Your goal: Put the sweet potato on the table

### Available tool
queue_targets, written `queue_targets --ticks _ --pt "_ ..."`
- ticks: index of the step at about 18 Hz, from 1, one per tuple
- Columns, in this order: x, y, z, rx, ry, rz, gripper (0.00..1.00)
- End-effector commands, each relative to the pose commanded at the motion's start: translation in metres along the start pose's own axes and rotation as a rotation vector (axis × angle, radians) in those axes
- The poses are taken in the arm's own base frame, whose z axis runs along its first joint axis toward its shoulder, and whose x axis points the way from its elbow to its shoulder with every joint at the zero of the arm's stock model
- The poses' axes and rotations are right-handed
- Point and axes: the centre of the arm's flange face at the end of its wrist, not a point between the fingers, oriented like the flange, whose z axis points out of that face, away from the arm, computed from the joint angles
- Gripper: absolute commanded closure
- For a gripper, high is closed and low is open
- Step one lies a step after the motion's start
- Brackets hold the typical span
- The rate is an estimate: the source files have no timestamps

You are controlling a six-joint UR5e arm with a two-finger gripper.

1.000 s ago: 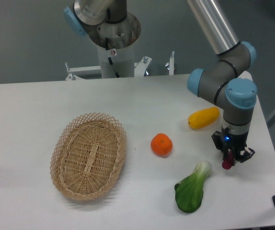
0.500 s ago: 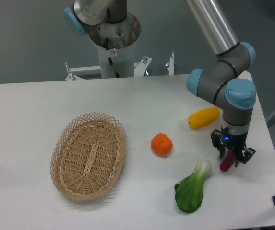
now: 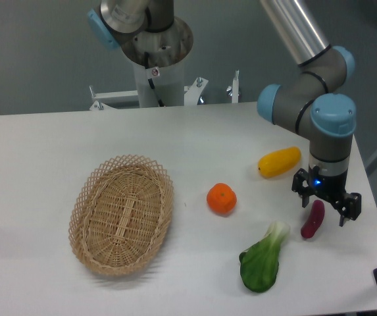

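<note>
The sweet potato point(image 3: 312, 219), a small reddish-purple tuber, lies flat on the white table point(image 3: 43, 145) near its right edge, to the right of the bok choy. My gripper point(image 3: 326, 206) is open and hovers just above the tuber's upper end, its fingers spread to either side and not gripping it.
A yellow vegetable point(image 3: 279, 162) lies just behind the gripper. An orange fruit point(image 3: 221, 198) sits mid-table. A green bok choy point(image 3: 263, 258) lies left of the sweet potato. A woven wicker basket point(image 3: 122, 213) stands on the left. The table's right edge is close to the gripper.
The gripper opened and let go of the sweet potato, which now rests on the table. The gripper has lifted a little.
</note>
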Motion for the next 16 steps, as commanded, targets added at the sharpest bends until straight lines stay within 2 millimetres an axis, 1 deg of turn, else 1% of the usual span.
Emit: queue_targets --ticks 3,4,5,7,8,10,11,13,15,16 --pt "-0.016 -0.004 -0.045 0.002 -0.029 0.018 0.00" --pt "-0.022 0.000 -0.059 -0.006 0.000 0.025 0.00" --pt "-0.030 0.012 -0.074 -0.016 0.028 0.034 0.00" --pt "-0.043 0.059 -0.100 -0.045 0.047 0.042 0.00" --pt "-0.046 0.072 -0.111 -0.050 0.053 0.085 0.00" --pt "-0.046 0.103 -0.121 -0.063 0.082 0.170 0.00" --pt "-0.047 0.116 -0.130 -0.068 0.088 0.203 0.00" --pt "-0.049 0.137 -0.139 -0.073 0.108 0.243 0.00" --pt "-0.049 0.153 -0.141 -0.073 0.129 0.288 0.00" --pt "-0.049 0.155 -0.140 -0.071 0.133 0.312 0.00"
